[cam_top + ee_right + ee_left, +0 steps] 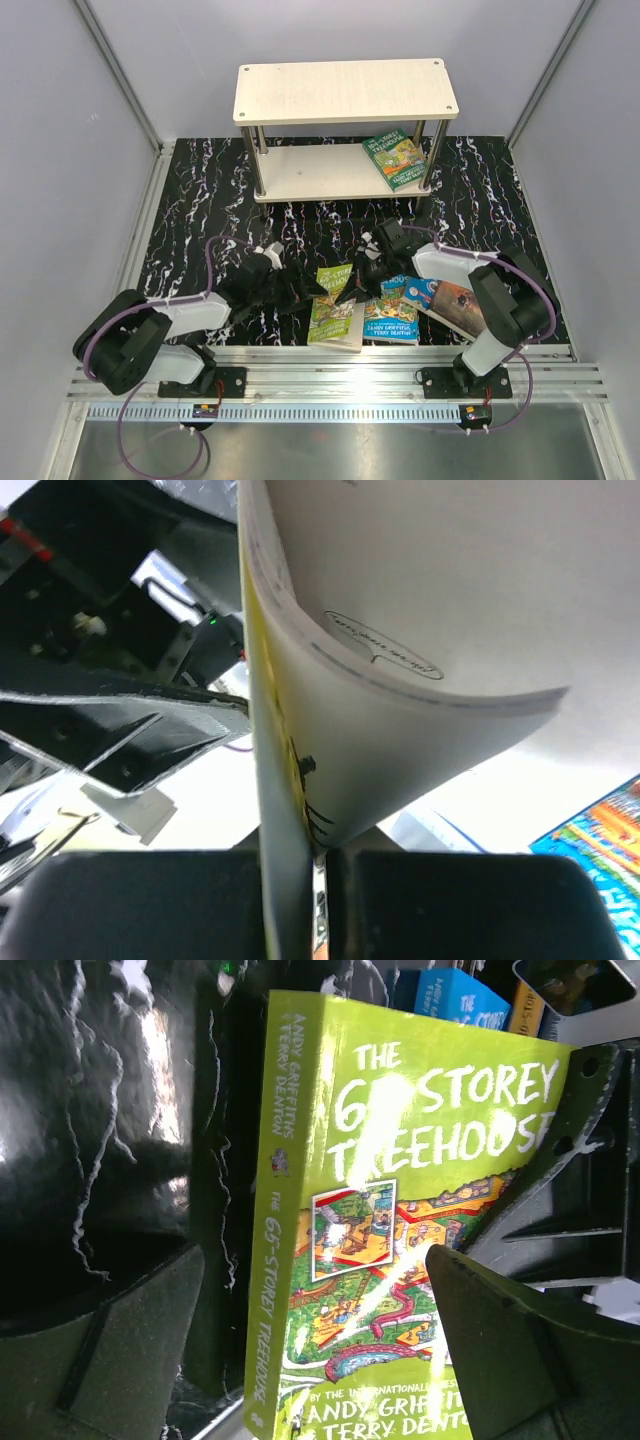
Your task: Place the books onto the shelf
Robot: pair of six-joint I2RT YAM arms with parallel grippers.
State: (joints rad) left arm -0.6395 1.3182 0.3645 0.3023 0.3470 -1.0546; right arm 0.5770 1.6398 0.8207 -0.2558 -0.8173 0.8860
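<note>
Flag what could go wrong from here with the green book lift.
1. The right tool is shut on a thin edge of the green book while its pages fan away; it may flop open, tear or slip.
2. The left tool hangs open over the same book, close to the right one; they could clash.

The top external view looks steeply down from above and behind the arm bases, far enough back to take in the whole table (200, 210) up to the shelf (345, 90) at its far side; the left wrist view sits low and close, facing past the left gripper (310, 1260) onto the green book (400, 1210); the right wrist view, even nearer, looks along the right gripper (320, 860) up that book's edge; all three views share this book.
</note>
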